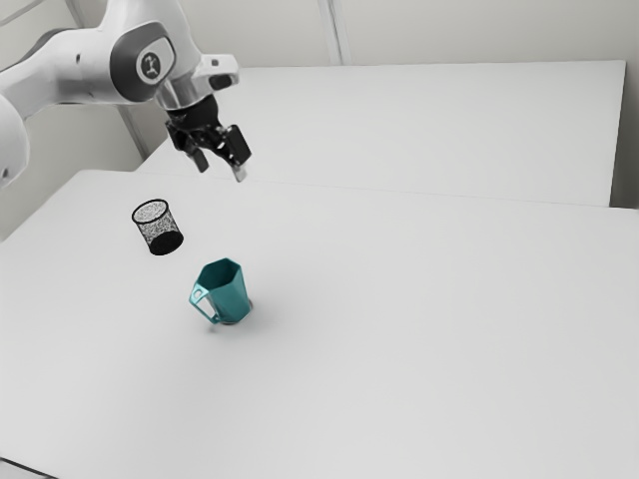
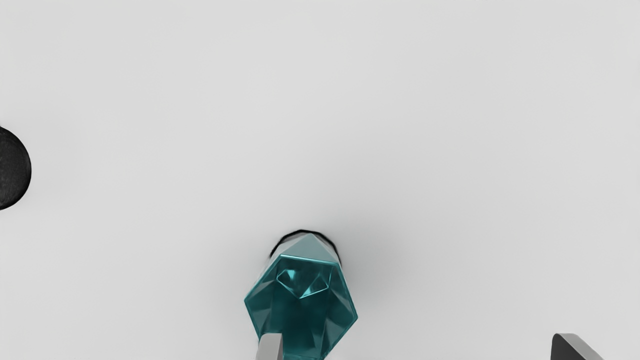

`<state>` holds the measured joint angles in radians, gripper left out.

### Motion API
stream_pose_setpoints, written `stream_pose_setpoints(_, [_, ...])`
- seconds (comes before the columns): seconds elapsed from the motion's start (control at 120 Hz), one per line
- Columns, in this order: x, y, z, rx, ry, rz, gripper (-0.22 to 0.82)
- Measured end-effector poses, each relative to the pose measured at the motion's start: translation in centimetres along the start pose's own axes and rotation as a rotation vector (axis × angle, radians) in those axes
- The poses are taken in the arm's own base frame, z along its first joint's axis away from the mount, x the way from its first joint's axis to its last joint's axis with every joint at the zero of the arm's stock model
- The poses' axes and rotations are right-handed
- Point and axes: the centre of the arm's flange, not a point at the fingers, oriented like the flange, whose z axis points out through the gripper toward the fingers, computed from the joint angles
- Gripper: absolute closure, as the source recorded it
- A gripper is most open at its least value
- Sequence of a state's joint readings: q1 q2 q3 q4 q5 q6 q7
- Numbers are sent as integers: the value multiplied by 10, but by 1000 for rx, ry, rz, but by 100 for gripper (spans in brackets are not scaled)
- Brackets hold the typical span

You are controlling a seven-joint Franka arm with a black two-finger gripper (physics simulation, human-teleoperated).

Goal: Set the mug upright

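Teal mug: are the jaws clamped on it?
No, the jaws stand apart, well clear of the teal mug in the exterior view.

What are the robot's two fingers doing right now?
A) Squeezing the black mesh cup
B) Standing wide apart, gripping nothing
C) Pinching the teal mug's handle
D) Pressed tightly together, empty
B: in the wrist view the gripper has its two fingertips far apart with nothing clamped between them, and the exterior view shows it in the air, clear of both the teal mug and the black mesh cup.
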<state>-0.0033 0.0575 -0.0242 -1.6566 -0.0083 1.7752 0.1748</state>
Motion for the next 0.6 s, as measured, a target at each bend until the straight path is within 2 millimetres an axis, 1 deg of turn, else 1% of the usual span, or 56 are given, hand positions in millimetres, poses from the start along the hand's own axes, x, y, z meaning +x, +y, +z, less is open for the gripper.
stream_pose_setpoints(0.042, [-1,2,-9,-2,-7,2,2])
stream_pose_setpoints(0.083, [-3,5,-13,-4,-20,6,1])
stream_pose_setpoints(0.267, [-8,17,-14,-16,-74,19,1])
stream_pose_setpoints(0.6, [-14,8,-13,-23,-104,-4,0])
